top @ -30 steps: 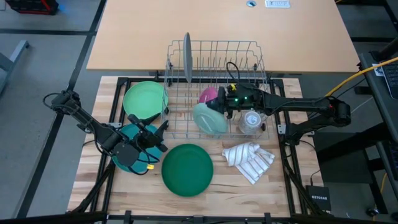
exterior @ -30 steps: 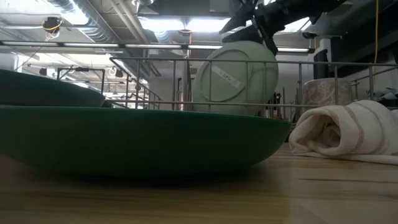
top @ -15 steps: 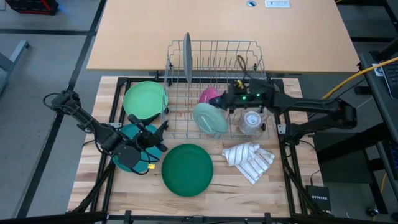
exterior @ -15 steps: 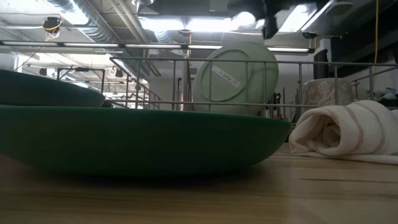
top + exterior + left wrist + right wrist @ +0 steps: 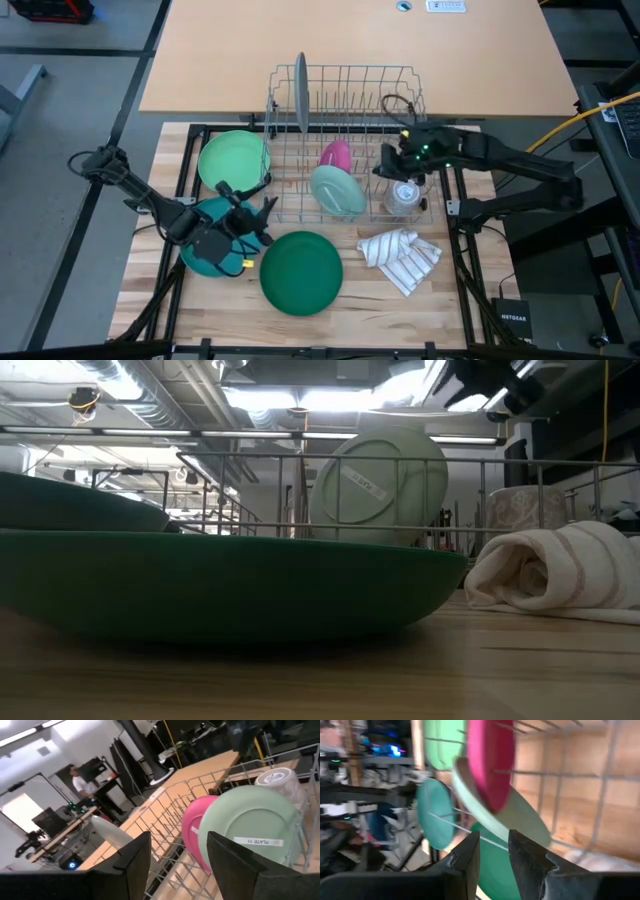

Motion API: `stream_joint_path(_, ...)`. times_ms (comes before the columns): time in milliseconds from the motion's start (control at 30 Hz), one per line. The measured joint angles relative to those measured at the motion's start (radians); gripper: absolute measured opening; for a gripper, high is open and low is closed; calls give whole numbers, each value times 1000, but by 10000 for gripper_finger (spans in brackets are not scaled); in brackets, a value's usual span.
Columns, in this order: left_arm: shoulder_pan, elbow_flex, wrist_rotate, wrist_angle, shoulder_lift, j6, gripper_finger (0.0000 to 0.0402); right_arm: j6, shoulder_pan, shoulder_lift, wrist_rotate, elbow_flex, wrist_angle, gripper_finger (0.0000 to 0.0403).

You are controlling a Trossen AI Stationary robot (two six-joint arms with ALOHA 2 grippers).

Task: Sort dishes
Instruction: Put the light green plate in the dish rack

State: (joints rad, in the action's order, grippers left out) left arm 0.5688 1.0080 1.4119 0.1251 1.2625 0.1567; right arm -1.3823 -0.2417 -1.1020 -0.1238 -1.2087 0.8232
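A wire dish rack (image 5: 345, 140) holds three plates on edge: a grey plate (image 5: 300, 90), a pink plate (image 5: 336, 155) and a pale green plate (image 5: 338, 191) leaning between the wires. A light green plate (image 5: 233, 160), a teal plate (image 5: 205, 250) and a dark green plate (image 5: 300, 272) lie flat on the table. My right gripper (image 5: 382, 170) hangs over the rack, right of the pink plate (image 5: 490, 760), narrowly open and empty. My left gripper (image 5: 250, 207) is open and empty over the teal plate's edge, facing the rack (image 5: 177, 865).
A clear glass cup (image 5: 404, 195) stands in the rack's right end below my right gripper. A white striped cloth (image 5: 400, 258) lies right of the dark green plate. A bare tan tabletop (image 5: 350, 40) lies beyond the rack. A person (image 5: 80, 782) shows in the room beyond.
My right gripper has drawn back from the pink plate toward the table's right edge, rising a little. The pink plate stays on edge in the rack beside the pale green one. My left gripper has turned a little toward the rack.
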Motion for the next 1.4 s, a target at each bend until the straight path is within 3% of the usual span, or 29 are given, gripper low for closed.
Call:
stream_joint_path(200,-30,0,-27,7,0,-1,182,2,0,-60,-98,0,12,106)
stream_joint_path(567,-27,0,-69,88,0,-71,182,90,0,-206,-160,0,-32,106)
stream_joint_path(700,-27,0,-70,139,0,-122,182,108,0,-219,-203,0,-70,106)
stream_joint_path(1133,-27,0,-69,190,0,-182,182,160,-1,-214,-165,0,-83,106)
stream_joint_path(1400,-27,0,-74,194,0,-184,182,254,0,-209,-243,0,-90,106)
